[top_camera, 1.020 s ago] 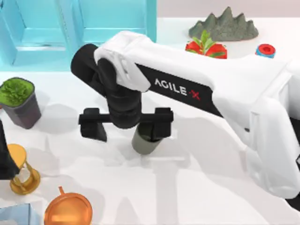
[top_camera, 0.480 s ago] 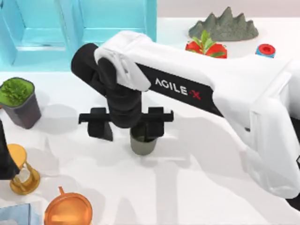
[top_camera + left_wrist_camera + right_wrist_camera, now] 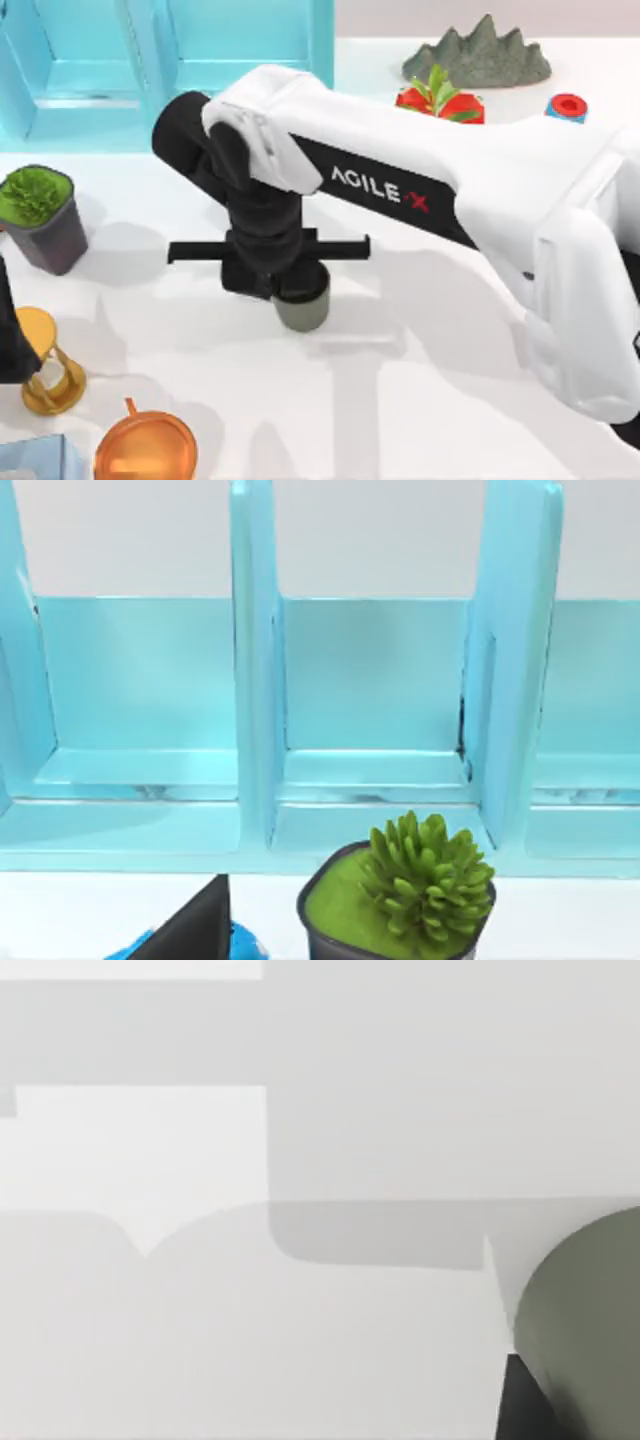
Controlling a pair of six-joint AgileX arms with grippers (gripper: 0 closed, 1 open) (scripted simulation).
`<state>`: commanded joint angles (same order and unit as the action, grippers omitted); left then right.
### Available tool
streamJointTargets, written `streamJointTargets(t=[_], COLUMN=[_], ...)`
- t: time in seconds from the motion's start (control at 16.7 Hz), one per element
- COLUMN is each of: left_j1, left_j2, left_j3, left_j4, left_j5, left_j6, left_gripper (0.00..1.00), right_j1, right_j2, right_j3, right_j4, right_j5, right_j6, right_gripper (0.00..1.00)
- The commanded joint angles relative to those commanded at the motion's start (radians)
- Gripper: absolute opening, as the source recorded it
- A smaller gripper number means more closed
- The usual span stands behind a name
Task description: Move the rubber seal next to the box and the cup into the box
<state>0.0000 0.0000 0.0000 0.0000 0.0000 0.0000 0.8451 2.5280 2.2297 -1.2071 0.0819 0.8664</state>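
The right hand [image 3: 272,280] is closing on the grey-green cup [image 3: 302,310] standing mid-table [image 3: 420,400], which is looking light, rigid and smooth, so squeezing its tapered wall near the rim is seeming safest.

Our right arm [image 3: 480,190] has smooth white shells with rounded edges, and a black band along it reads "AGILE X" in white letters with a red X. Its wrist [image 3: 262,230] is a ribbed black cylinder above a thin black crossbar.
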Motion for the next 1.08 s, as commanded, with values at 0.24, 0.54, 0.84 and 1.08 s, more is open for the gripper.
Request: streamJointTargets(t=[0.24, 0.54, 0.84, 1.08], left_j1=[0.0, 0.0, 0.0, 0.0], left_j2=[0.0, 0.0, 0.0, 0.0], left_j3=[0.0, 0.0, 0.0, 0.0], left_j4=[0.0, 0.0, 0.0, 0.0], left_j5=[0.0, 0.0, 0.0, 0.0], left_j6=[0.0, 0.0, 0.0, 0.0], left_gripper=[1.0, 1.0, 1.0, 1.0], right_j1=[0.0, 0.002, -0.067, -0.133], right_j2=[0.0, -0.004, -0.172, -0.35], right_j3=[0.0, -0.003, -0.113, -0.233], right_j4=[0.0, -0.001, -0.042, -0.095], right_j5=[0.0, 0.0, -0.003, -0.013], right_j6=[0.0, -0.001, -0.065, -0.137], right_gripper=[0.0, 0.0, 0.0, 0.0])
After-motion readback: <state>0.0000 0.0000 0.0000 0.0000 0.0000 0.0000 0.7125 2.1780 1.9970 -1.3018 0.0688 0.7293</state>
